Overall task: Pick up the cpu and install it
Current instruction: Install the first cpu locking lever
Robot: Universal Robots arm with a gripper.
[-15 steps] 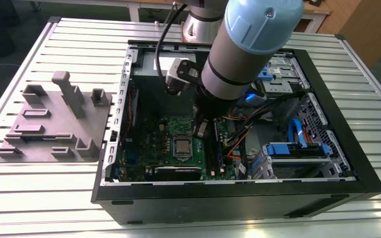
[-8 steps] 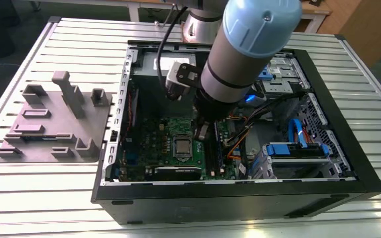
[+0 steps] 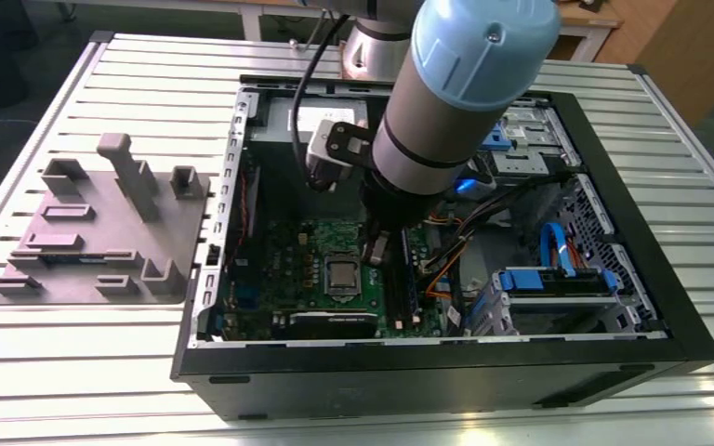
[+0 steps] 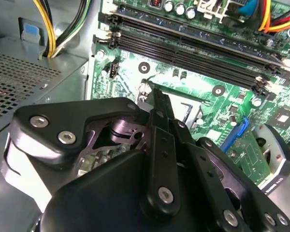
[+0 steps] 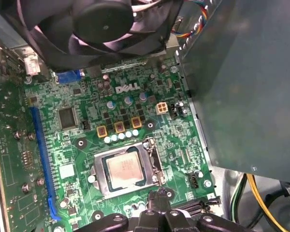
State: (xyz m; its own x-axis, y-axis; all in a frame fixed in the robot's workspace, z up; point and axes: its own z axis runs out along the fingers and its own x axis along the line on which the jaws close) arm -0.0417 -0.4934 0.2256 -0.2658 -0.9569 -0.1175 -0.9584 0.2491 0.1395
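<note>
Already cpu (image 5: 125,170) seated in socket (image 5: 155,158), first wrist view; fingers (image 4: 162,145) together just beside

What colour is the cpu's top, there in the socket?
Pale silvery-grey metal. The cpu shows best in the first wrist view.

Exterior view: your arm (image 3: 456,93) blocks part of the motherboard (image 3: 285,246). The cpu (image 3: 343,276) is small, but you can tell it from its socket (image 3: 327,279). Second wrist view: the gripper (image 4: 157,96) bulk hides that socket from you. First wrist view: the fan (image 5: 101,24) is cut by the picture's edge.
</note>
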